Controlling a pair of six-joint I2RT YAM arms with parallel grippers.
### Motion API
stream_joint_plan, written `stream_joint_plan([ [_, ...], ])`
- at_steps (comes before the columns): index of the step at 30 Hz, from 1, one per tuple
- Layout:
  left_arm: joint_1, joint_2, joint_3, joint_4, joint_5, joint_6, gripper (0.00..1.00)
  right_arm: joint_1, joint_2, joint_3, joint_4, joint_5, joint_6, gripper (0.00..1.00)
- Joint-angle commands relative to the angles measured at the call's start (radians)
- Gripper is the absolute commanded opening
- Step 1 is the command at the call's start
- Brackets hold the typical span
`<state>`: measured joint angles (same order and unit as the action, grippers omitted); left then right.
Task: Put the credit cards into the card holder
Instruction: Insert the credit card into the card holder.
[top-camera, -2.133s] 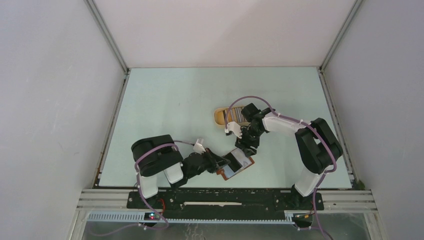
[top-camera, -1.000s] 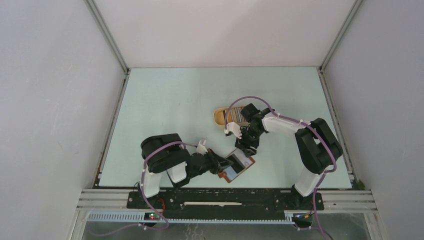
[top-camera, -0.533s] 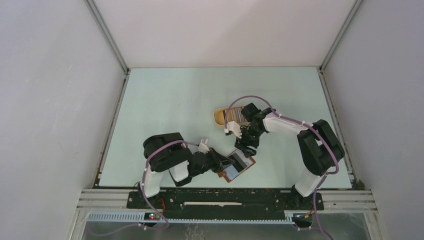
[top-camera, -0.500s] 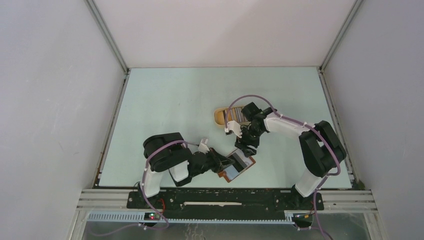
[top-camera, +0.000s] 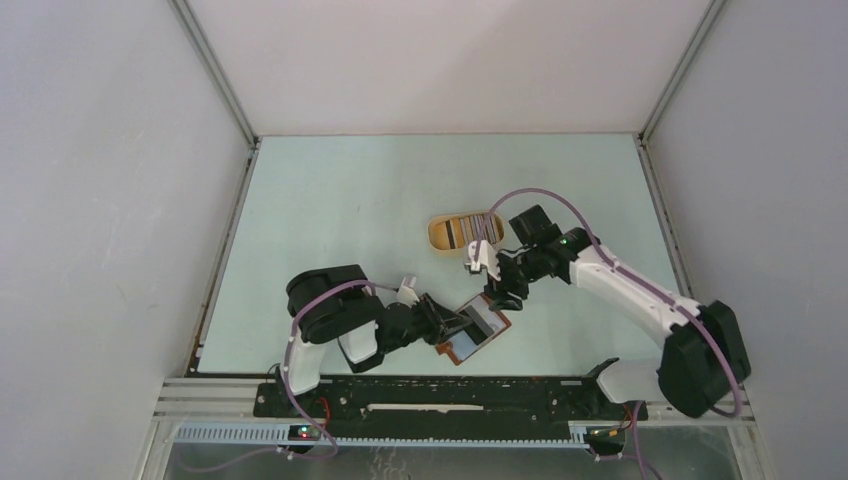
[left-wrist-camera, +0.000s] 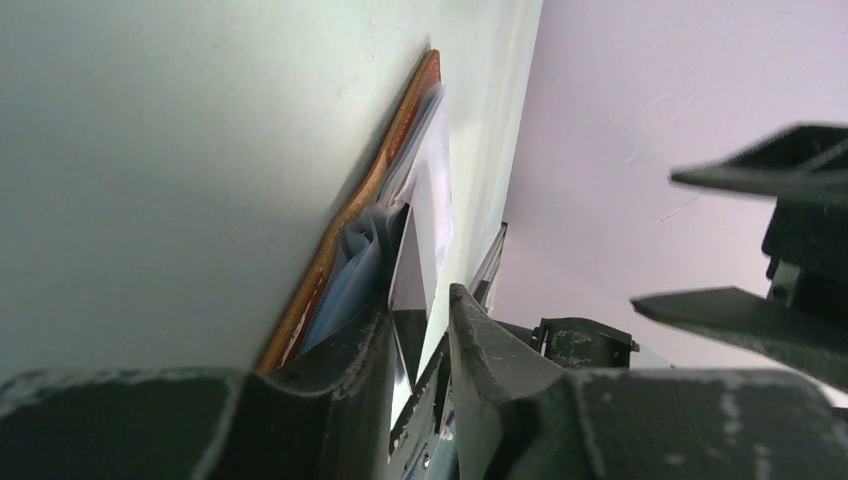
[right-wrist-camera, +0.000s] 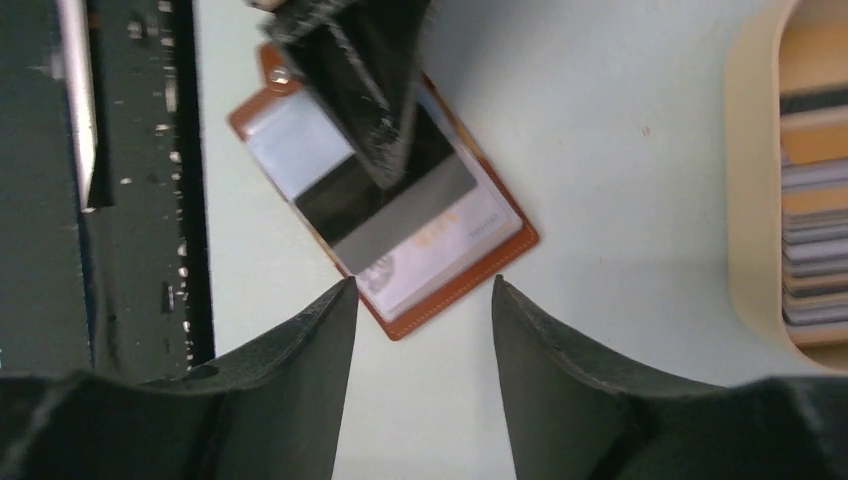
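Two arms, one card holder: where does everything sit? — asks the listener.

Describer: The card holder (top-camera: 478, 333), reddish-brown leather, lies open and flat on the desk close to its near edge, a little right of the middle. A dark card (right-wrist-camera: 385, 195) with a grey stripe lies slantwise across its bluish pockets, over a white one. The rest of the credit cards (top-camera: 462, 231) stand edge-on in a tan oval tray (right-wrist-camera: 745, 210) nearer the desk's middle, well apart from the holder.

Listener: And the jaws?

Describer: The left gripper (left-wrist-camera: 420, 300) reaches in low from the near left. Its jaws are parted only narrowly, with a card's edge between them. Whether they press on it I cannot tell. The right gripper (right-wrist-camera: 420, 290) hovers above the holder's far side, jaws apart and holding nothing.

Listener: Which step is this, then?

Describer: Seating a card in a pocket, I judge, with most of the cards not yet moved. The next move likely calls for the left arm to let go cleanly without dragging that card out. The right arm would then come down to the holder beside the left gripper, work on the card there, and line it up with a pocket mouth.
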<state>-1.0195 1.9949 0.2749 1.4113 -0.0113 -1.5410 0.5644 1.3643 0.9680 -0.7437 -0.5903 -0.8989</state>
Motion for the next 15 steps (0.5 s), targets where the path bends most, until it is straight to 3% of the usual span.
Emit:
stream_joint_plan([
  [1, 0.008, 0.011, 0.016, -0.016, 0.004, 0.046, 0.32, 0.021, -0.119, -0.071, 0.009, -0.191, -0.163, 0.56],
  [4, 0.009, 0.011, 0.016, -0.015, 0.004, 0.051, 0.35, 0.071, -0.149, -0.119, -0.007, -0.243, -0.308, 0.39],
  [9, 0.009, 0.01, 0.016, -0.012, 0.004, 0.055, 0.39, 0.23, -0.106, -0.166, 0.153, -0.082, -0.227, 0.18],
  [15, 0.009, 0.011, 0.015, -0.011, 0.004, 0.056, 0.41, 0.355, 0.003, -0.167, 0.262, 0.091, -0.161, 0.09],
])
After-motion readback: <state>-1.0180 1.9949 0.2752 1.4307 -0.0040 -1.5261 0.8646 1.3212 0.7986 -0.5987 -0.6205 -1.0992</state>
